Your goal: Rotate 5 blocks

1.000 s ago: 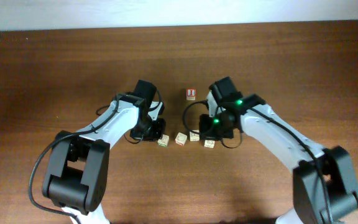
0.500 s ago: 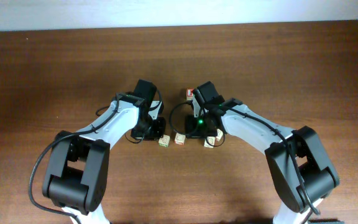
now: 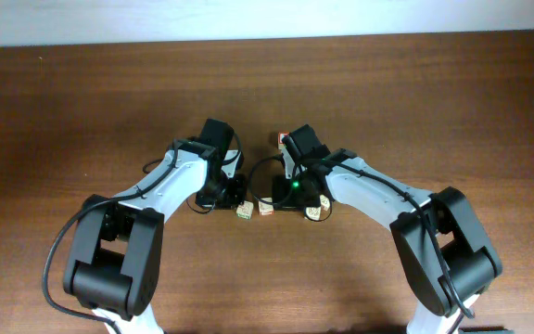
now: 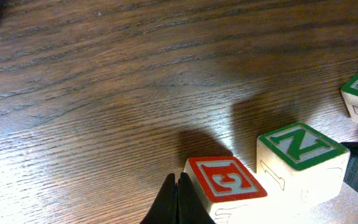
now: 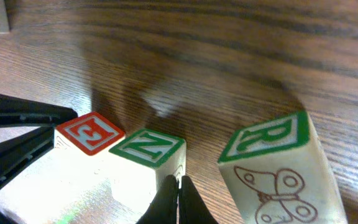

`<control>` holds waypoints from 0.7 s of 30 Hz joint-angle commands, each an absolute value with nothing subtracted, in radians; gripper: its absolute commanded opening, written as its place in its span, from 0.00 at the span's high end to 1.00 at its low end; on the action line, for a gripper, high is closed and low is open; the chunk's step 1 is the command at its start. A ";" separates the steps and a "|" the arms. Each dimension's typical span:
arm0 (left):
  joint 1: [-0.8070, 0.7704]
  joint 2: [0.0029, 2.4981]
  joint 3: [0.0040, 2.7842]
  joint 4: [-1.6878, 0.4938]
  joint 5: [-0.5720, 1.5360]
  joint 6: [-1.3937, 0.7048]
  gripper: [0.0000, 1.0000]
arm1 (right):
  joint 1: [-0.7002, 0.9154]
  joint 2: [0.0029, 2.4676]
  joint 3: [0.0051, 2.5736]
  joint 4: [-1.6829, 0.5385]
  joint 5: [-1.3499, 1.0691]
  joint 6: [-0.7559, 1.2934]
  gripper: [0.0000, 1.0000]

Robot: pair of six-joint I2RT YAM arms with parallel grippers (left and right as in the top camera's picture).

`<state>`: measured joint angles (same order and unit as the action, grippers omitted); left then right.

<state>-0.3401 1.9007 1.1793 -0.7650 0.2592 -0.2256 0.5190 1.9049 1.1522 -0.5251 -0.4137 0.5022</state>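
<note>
You see the blocks [image 3: 266, 208] in a short row near the middle of the brown wooden table [image 3: 452, 102], between the two arms. In the left wrist view, a red-letter block [image 4: 225, 180] lies with its red face up. Just beside it, at its 3 o'clock, is an N block [image 4: 300, 146] showing a green letter on top. In the right wrist view, a butterfly block [image 5: 278, 168] stands a little apart at the N block's 3 o'clock, with a green R on top and a butterfly outline on its side.

Your left pincer [image 4: 178, 199] is pressed closed and holds nothing. Its tips sit right against the red-letter block at 9 o'clock. Your right pincer [image 5: 179, 193] is also closed and empty, low in front of the N block's near face.

At the row's 12 o'clock, a red cube [image 3: 284, 139] peeks out beside the right arm.
</note>
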 commanded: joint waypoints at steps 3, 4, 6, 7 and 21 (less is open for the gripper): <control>-0.338 1.901 1.172 -0.763 0.277 -0.232 1.00 | 0.525 1.917 1.163 -0.565 -0.408 0.581 0.96; -0.338 1.901 1.172 -0.763 0.277 -0.232 1.00 | 0.525 1.917 1.163 -0.564 -0.408 0.581 0.95; -0.338 1.901 1.172 -0.763 0.277 -0.236 1.00 | 0.526 1.917 1.163 -0.548 -0.409 0.562 0.95; -0.338 1.901 1.172 -0.763 0.277 -0.248 1.00 | 0.531 1.917 1.163 -0.544 -0.408 0.558 0.95; -0.338 1.901 1.172 -0.743 0.278 -0.356 1.00 | 0.563 1.917 1.163 -0.542 -0.442 0.509 0.95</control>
